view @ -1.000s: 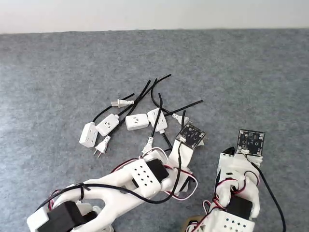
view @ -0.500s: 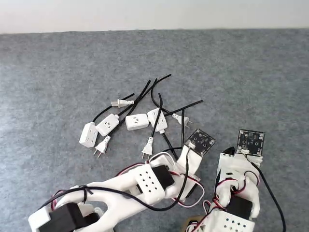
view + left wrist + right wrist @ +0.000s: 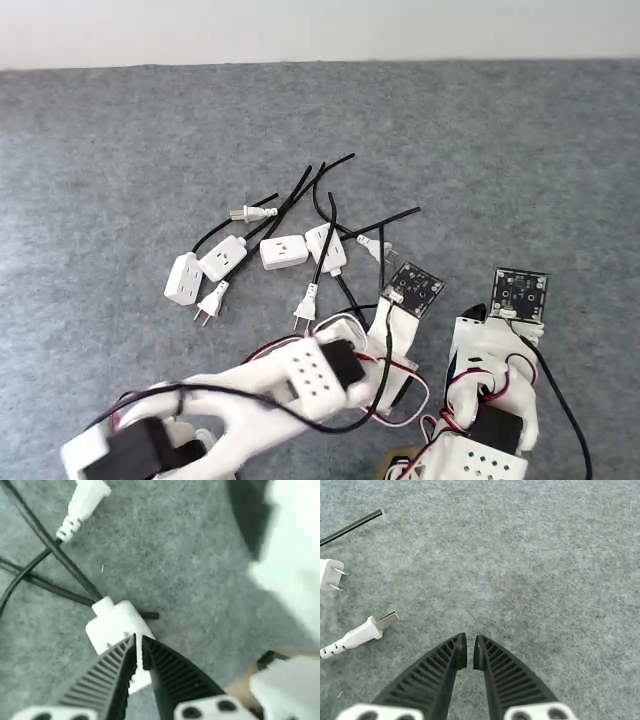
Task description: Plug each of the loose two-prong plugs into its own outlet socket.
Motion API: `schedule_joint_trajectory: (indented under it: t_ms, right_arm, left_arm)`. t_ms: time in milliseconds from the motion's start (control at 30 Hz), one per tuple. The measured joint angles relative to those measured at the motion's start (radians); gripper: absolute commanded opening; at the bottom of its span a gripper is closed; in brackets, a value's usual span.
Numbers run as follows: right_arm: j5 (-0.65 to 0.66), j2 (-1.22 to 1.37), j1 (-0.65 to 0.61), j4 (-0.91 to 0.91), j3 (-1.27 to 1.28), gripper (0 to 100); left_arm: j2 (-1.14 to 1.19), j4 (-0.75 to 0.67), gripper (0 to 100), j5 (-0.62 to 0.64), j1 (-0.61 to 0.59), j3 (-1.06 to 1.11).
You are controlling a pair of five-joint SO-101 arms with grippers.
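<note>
Several white outlet sockets (image 3: 283, 252) and loose two-prong plugs (image 3: 307, 300) lie tangled with black cords mid-table. My left arm (image 3: 310, 375) stretches from the near left toward them. In its wrist view my left gripper (image 3: 138, 642) is shut, with its tips over a white corded outlet socket (image 3: 112, 622). A white plug (image 3: 87, 495) lies farther off. My right arm (image 3: 495, 370) stays at the near right. My right gripper (image 3: 468, 647) is shut above bare carpet. Two white plugs (image 3: 330, 575) (image 3: 365, 630) lie off to one side of it.
Grey carpet (image 3: 520, 160) covers the table, with open room at the right and the far side. A loose black cord end (image 3: 352, 524) lies on the carpet. The right arm's white body (image 3: 295, 535) stands close beside the left gripper.
My left arm has swung to the right and slightly nearer, uncovering the plug by the cluster's near edge. The right arm and the sockets have stayed put.
</note>
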Motion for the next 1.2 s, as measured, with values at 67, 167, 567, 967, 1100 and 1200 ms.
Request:
schedule_joint_trajectory:
  t_ms: [67, 167, 567, 967, 1100, 1200]
  right_arm:
    - [0.000, 0.000, 0.000, 0.000, 0.000, 4.3]
    - [0.000, 0.000, 0.000, 0.000, 0.000, 4.3]
    - [0.000, 0.000, 0.000, 0.000, 0.000, 4.3]
    - [0.000, 0.000, 0.000, 0.000, 0.000, 4.3]
    - [0.000, 0.000, 0.000, 0.000, 0.000, 4.3]
    - [0.000, 0.000, 0.000, 0.000, 0.000, 4.3]
  left_arm:
    - [-0.091, 0.021, 5, 0.000, -0.034, 0.000]
    - [-0.221, 0.037, 17, 0.002, -0.110, 0.028]
    - [-0.264, -0.071, 34, 0.169, -0.141, 0.245]
    - [0.083, 0.008, 33, 0.222, -0.130, 0.068]
    - [0.146, 0.052, 18, 0.230, -0.054, 0.006]
    - [0.147, 0.055, 5, 0.227, 0.002, -0.008]
